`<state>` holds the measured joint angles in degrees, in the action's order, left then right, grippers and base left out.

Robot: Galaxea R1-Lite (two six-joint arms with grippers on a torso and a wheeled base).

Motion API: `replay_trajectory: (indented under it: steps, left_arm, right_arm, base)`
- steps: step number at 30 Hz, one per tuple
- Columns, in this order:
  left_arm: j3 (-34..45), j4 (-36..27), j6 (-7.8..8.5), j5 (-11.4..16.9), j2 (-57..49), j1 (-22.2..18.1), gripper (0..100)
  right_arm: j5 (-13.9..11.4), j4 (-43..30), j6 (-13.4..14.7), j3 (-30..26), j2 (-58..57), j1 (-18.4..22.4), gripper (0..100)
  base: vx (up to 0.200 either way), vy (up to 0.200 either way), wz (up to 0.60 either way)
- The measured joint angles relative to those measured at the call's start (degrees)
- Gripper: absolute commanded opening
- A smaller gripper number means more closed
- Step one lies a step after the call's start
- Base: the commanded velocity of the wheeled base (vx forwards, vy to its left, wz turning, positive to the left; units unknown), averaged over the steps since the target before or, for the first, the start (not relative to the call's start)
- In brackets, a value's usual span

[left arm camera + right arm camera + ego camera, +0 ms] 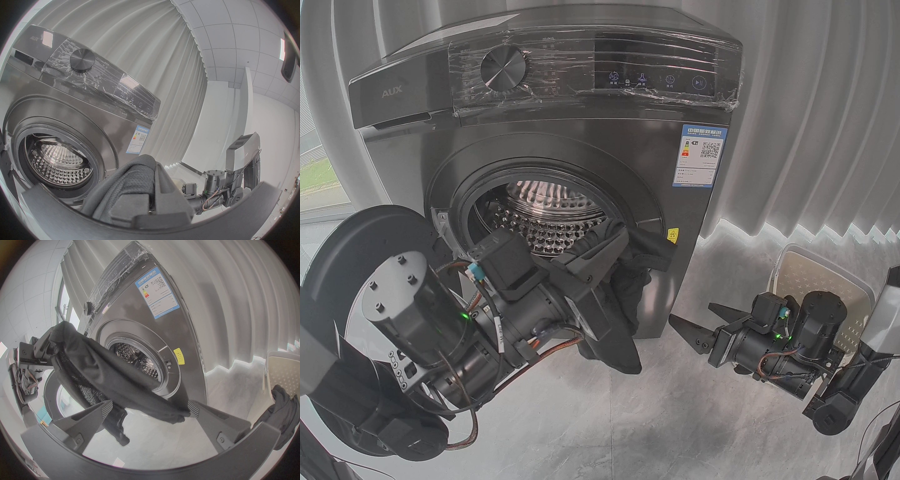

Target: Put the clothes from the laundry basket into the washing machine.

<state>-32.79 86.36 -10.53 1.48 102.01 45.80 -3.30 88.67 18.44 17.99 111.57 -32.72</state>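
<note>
Head view puts the left tool (612,244) right at the mouth of the washing machine (550,144), level with the lower right part of the opening. It is clamped on a black garment (631,281). In the left wrist view the cloth bunches between the two fingers and spills over one of them. The door (362,231) stands swung wide on the robot's left, so the way into the drum (550,212) is free.

As I judge it, the step in hand is getting this piece inside, and it is not there yet. Only the gripped end sits at the rim. Most of the fabric hangs outside, down the front panel toward the floor (650,400), and the right wrist view shows it as a long drape trailing below the tool. If I let go here, I expect it to slide off the lip and drop. So I would lift the wrist a little and drive the tool well past the door seal into the drum. That way the tail is dragged up over the rim, and I would spread the fingers only once the bulk of the garment is inside. I would also keep off the hinge side.

My right tool (694,319) hangs low beside the machine with its fingers spread and nothing between them, just in front of the laundry basket (825,281). Another dark garment (281,418) lies over the basket's edge near it, which I take as the next piece to fetch
</note>
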Motion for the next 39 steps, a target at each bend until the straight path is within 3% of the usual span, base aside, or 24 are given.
replay_trajectory:
  steps: [4, 9, 13, 25, 39]
  left_arm:
    - [-0.83, -0.94, 0.00, -0.68, 0.13, 0.01, 0]
    - [-1.44, -2.00, 0.00, -1.66, 0.44, -0.05, 0]
    - [-2.32, -2.19, 0.00, -2.58, 0.91, -0.18, 0]
    - [-4.88, -2.68, 0.00, -3.02, 1.74, -0.10, 0]
    - [-5.30, -2.61, -0.09, -3.66, 1.49, 0.09, 0]
  right_arm:
    - [-0.71, 0.00, -2.24, -0.72, 0.06, -0.41, 100]
    - [-5.72, -0.02, -5.06, -0.83, 1.30, -0.96, 100]
    - [-7.01, -0.02, -5.75, 1.32, 3.23, -1.29, 100]
    - [-8.40, 0.00, -6.55, 10.20, 11.20, -7.57, 100]
    - [-7.64, 0.06, -6.55, 22.63, 20.13, -6.94, 100]
  base:
    - [0.000, 0.000, 0.00]
    - [0.000, 0.000, 0.00]
    - [0.000, 0.000, 0.00]
    - [0.000, 0.000, 0.00]
    - [0.000, 0.000, 0.00]
